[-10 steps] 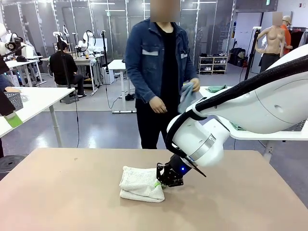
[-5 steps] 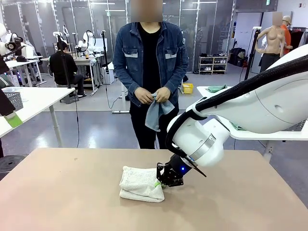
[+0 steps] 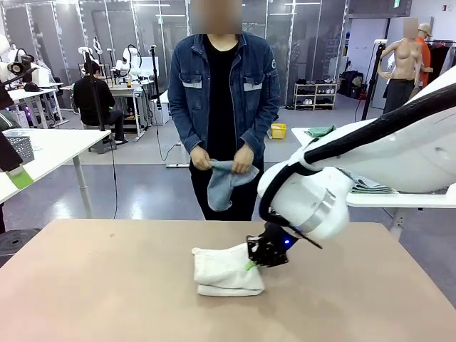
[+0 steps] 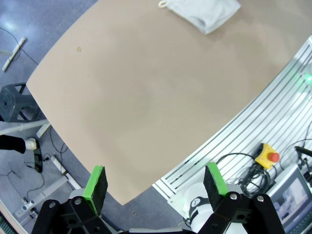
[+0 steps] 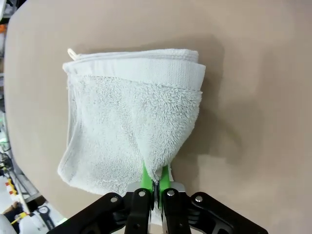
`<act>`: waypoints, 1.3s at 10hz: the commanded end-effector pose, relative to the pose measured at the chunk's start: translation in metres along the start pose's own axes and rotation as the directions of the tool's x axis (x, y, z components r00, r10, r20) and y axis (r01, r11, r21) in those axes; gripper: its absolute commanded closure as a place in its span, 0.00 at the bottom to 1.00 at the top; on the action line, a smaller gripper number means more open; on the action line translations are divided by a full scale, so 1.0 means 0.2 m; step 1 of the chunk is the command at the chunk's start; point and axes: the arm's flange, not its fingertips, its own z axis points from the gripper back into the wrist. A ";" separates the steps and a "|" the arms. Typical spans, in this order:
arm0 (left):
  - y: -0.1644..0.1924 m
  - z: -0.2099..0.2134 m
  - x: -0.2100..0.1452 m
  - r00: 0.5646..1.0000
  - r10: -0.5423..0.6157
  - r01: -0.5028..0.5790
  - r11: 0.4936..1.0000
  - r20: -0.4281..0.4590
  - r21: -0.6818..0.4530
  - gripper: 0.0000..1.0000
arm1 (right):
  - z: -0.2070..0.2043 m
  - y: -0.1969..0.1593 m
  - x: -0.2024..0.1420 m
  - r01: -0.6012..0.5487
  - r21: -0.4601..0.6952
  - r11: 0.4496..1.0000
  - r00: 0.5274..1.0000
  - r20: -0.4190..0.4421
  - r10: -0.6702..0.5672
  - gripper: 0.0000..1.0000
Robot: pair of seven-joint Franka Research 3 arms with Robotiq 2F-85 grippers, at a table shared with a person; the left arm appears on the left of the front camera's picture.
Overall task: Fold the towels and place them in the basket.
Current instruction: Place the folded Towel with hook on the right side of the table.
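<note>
Right gripper [image 5: 155, 178] is clamping on a corner of the folded white towel [image 5: 131, 122], with its green pads pressing the terry between them. The towel is lying on the tan table [image 3: 107, 285], just left of that gripper in the front view. Left gripper [image 4: 156, 183] is hanging with pads wide apart above the table's near edge, gripping nothing. Across the table a person [image 3: 224, 92] is holding a blue-grey towel [image 3: 222, 184] in both hands. A dark mesh basket [image 3: 26, 147] is sitting on a white side table [image 3: 64, 146] at far left; contents can't be told.
</note>
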 end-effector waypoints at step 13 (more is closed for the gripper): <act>0.00 0.00 0.00 1.000 -0.012 0.012 1.000 0.001 0.003 0.00 | 0.95 -1.25 -0.08 -0.016 -0.282 0.959 0.999 0.033 0.026 0.94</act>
